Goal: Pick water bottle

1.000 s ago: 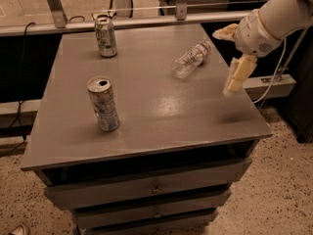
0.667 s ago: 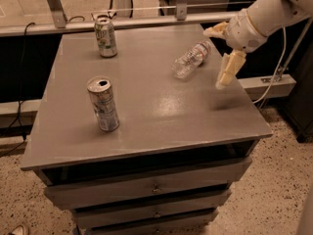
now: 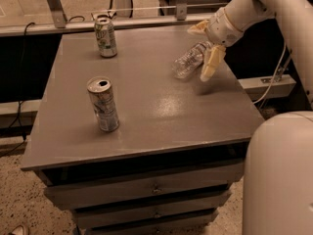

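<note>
Pincer (image 3: 204, 47) closer — water bottle (image 3: 186, 62) just beside

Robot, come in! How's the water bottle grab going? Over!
Tool open, close by the water bottle. Water bottle lying on its side on the table, not gripped yet. Near can and far can stand apart, not in the way.

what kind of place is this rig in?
Likely a lab or workshop: grey drawer cabinet, loose cables, speckled floor, metal framing behind. Gripper hovers at the cabinet's far right, fingers open by the water bottle.
</note>
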Controlling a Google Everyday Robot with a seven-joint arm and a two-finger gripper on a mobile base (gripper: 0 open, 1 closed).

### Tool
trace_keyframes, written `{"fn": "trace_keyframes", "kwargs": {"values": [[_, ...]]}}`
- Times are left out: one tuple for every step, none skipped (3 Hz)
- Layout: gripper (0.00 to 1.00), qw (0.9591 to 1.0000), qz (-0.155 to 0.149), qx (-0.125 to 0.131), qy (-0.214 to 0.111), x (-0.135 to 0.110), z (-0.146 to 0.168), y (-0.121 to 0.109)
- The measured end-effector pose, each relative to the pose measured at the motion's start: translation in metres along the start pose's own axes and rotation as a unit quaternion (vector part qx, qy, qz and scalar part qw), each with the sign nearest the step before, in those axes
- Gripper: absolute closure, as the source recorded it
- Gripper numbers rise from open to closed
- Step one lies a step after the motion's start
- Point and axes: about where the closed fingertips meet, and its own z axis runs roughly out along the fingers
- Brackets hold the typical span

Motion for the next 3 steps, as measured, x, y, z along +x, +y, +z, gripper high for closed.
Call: {"fn": "trace_keyframes", "kwargs": {"values": [[0.0, 0.9998, 0.003, -0.013, 0.015, 0.004, 0.022, -0.009], [0.15, 0.9992, 0.002, -0.027, 0.029, 0.003, 0.042, -0.013], [0.38, 0.9988, 0.009, -0.032, 0.036, 0.005, 0.05, -0.014]]}}
